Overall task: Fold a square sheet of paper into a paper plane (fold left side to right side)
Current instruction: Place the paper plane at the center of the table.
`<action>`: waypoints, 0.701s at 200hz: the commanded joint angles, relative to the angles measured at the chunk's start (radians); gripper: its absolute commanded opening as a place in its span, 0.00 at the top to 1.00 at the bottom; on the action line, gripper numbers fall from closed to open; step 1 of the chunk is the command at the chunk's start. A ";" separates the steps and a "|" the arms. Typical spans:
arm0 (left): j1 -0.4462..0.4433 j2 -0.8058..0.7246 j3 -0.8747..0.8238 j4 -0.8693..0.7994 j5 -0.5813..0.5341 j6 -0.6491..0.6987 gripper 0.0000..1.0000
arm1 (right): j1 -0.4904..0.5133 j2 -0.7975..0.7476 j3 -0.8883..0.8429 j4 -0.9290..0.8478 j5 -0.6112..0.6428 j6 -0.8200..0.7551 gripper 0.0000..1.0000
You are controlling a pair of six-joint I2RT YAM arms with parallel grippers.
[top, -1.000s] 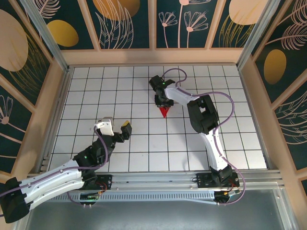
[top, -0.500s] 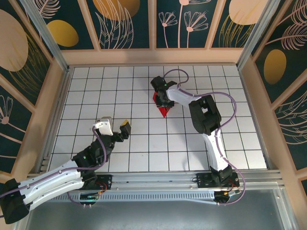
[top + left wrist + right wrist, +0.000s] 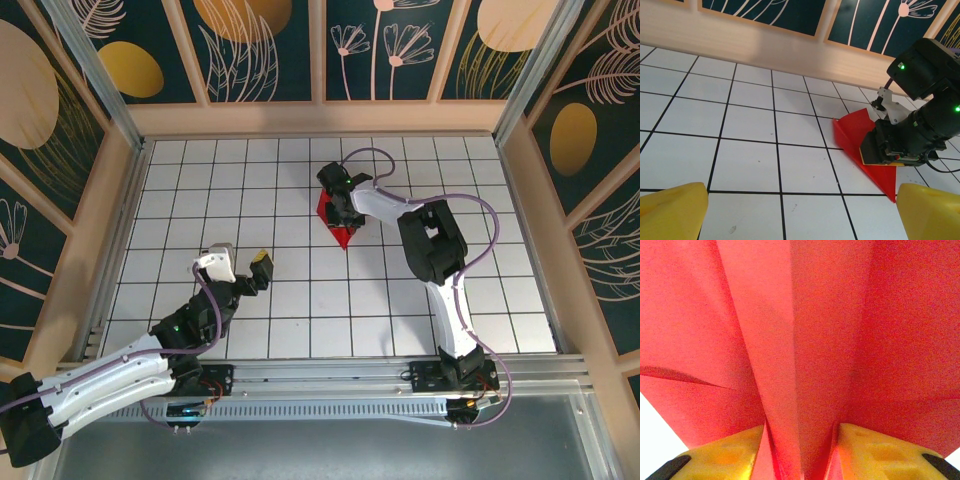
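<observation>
Where the white gridded surface (image 3: 200,180) reaches its far half, about midway between left and right, the red paper (image 3: 342,235) lies as a creased, pointed shape with its tip toward the near edge. My right pincer (image 3: 343,217) stands directly over it, so that from above red shows at the pincer's left side and at the tip. Seen from my right wrist, the red paper (image 3: 840,315) rises as a narrow ridge between the two yellow fingertips (image 3: 880,450) of the right pincer (image 3: 800,452), with flatter panels spreading away on both sides. Both fingertips flank this ridge closely, but I cannot tell whether they clench it or merely bracket it. My left pincer (image 3: 240,268) hangs over the near left part of the surface, well apart from the paper, released wide with nothing between its fingers. From my left wrist, the left pincer (image 3: 800,210) faces the red paper (image 3: 852,132), which lies creased beneath the black body of the right pincer (image 3: 885,157).
</observation>
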State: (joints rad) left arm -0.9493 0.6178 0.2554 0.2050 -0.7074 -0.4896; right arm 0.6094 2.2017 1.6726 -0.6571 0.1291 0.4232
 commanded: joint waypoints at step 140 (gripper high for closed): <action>0.003 0.022 0.038 0.004 0.000 0.010 0.03 | 0.000 -0.089 -0.020 -0.047 0.019 -0.001 0.60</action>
State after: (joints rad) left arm -0.9493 0.6361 0.2569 0.2047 -0.7071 -0.4896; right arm 0.6094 2.1643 1.6684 -0.6621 0.1303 0.4240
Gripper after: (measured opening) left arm 0.965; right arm 0.401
